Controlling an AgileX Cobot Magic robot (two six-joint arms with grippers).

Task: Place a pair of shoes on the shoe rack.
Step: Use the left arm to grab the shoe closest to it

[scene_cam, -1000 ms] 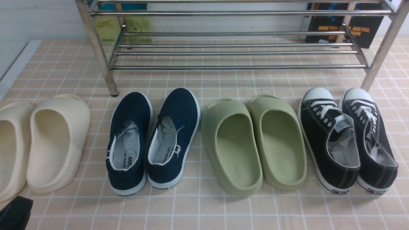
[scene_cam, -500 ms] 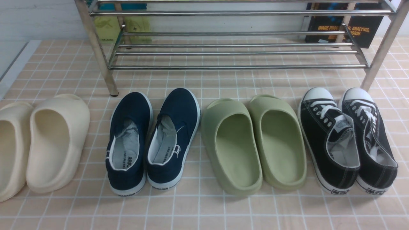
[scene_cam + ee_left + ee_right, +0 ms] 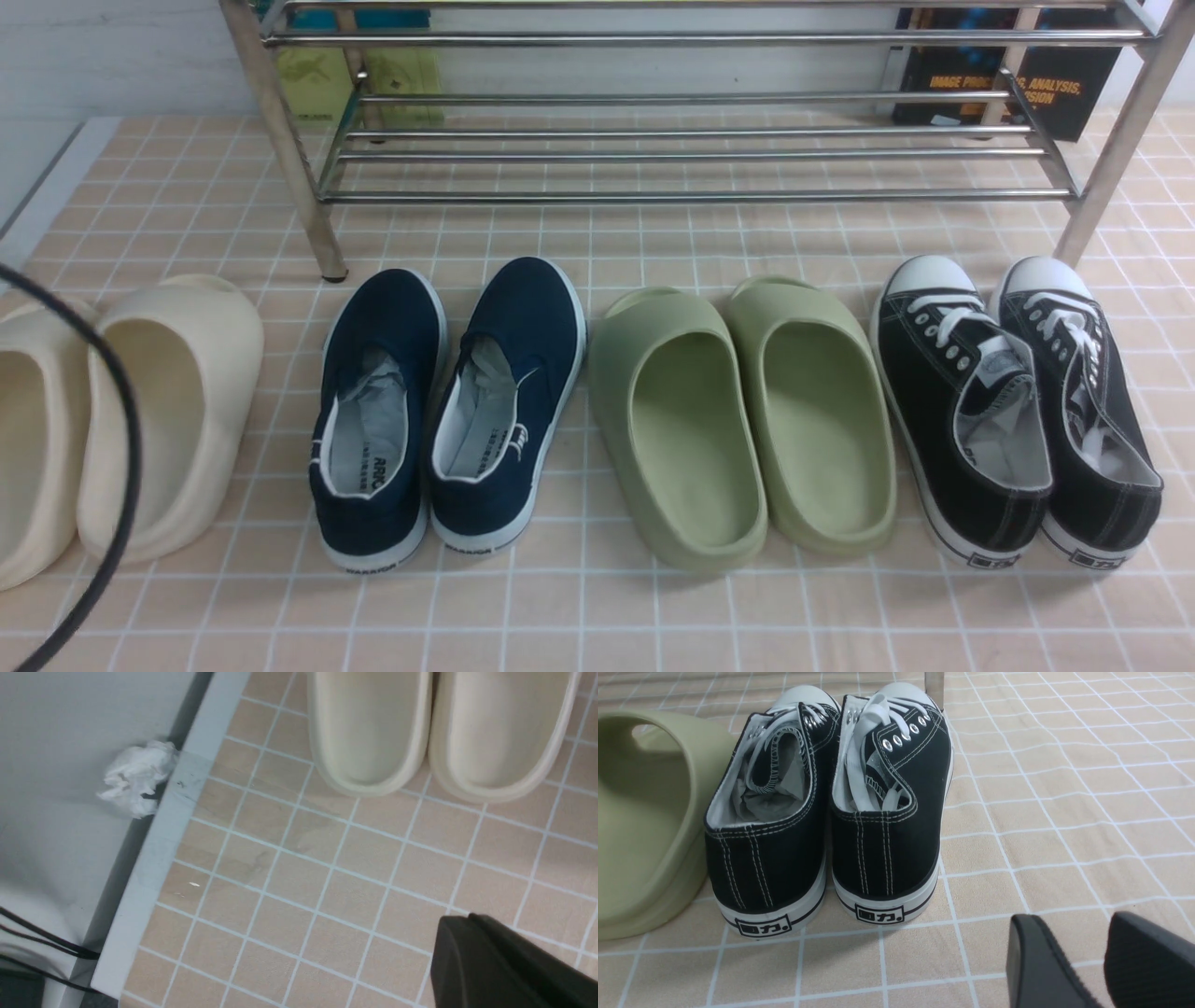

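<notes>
1. Navy pair (image 3: 446,439) sits on the checked mat (image 3: 597,607) betw. cream slides (image 3: 168,411) and green slides (image 3: 738,420), in front of the shoe rack (image 3: 691,196). Toes face the rack, heels face the robot, prob. for an easy heel grab.
2. Left gripper (image 3: 467,933) looks down at the mat on the robot's side of the cream slides. Two fingers show, closed together.
3. Right gripper (image 3: 1069,924) is low behind the black sneakers (image 3: 822,812), fingers apart, holding nothing.
4. Neither is at the navy pair yet.

Left gripper fingers (image 3: 495,966): matte black, smooth, blunt rounded tips, two show, closed together. Right gripper fingers (image 3: 1036,966): two, black, fine ribbed texture on the faces, rounded tips. Cable (image 3: 131,448): thin, black, bowed, at the front view's left edge.
</notes>
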